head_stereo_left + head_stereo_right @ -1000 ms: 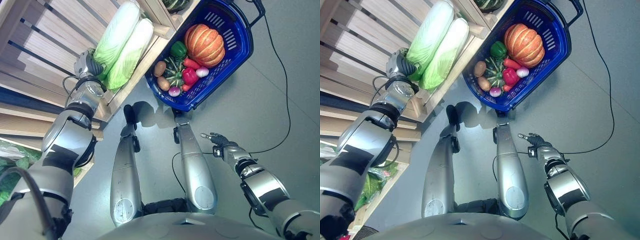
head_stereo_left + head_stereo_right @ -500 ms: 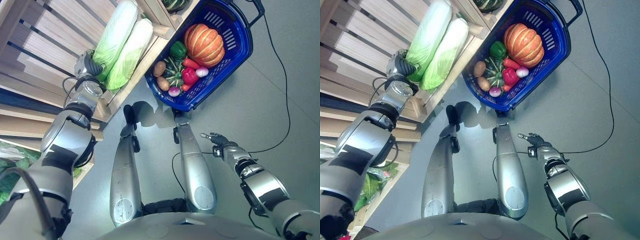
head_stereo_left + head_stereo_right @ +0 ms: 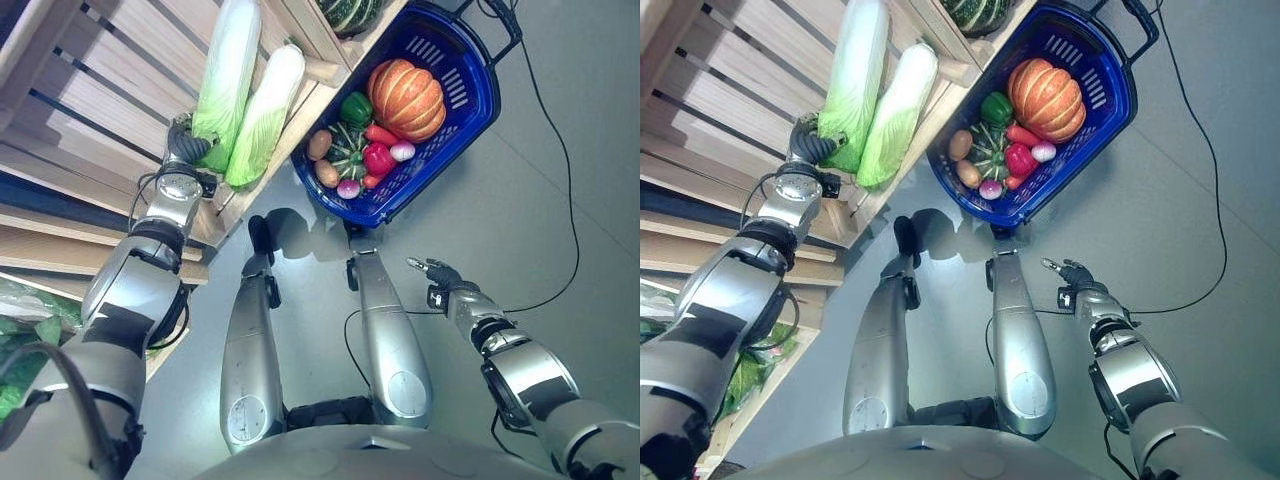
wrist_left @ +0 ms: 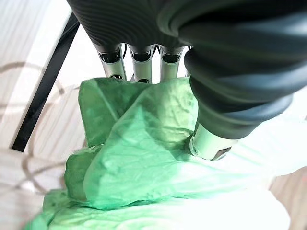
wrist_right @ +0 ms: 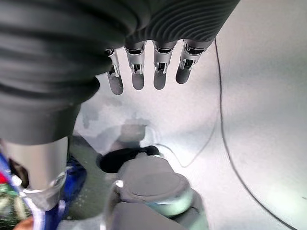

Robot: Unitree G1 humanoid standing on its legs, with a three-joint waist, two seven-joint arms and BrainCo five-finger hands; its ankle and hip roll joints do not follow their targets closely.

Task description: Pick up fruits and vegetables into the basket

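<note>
My left hand (image 3: 184, 145) is shut on the leafy green end of a napa cabbage (image 3: 228, 75) on the wooden shelf (image 3: 120, 90). In the left wrist view its fingers (image 4: 139, 67) go behind the green leaves (image 4: 144, 143) and the thumb (image 4: 209, 143) presses on them. A second napa cabbage (image 3: 265, 115) lies beside it, a little apart. The blue basket (image 3: 478, 118) stands on the floor and holds a pumpkin (image 3: 405, 98), a green pepper (image 3: 356, 108), a red pepper (image 3: 378, 158) and several smaller vegetables. My right hand (image 3: 436, 272) hangs open over the floor, with straight fingers (image 5: 138, 76).
A dark striped squash (image 3: 350, 12) sits on the shelf just behind the basket. The shelf's wooden front rail (image 3: 300, 115) runs between the cabbages and the basket. Leafy greens (image 3: 20, 345) lie on a lower shelf. Grey floor (image 3: 560, 180) spreads around the basket.
The held cabbage has swung steeper and away from the second one, opening a gap between them. The view has shifted slightly. The right hand stays where it was.
</note>
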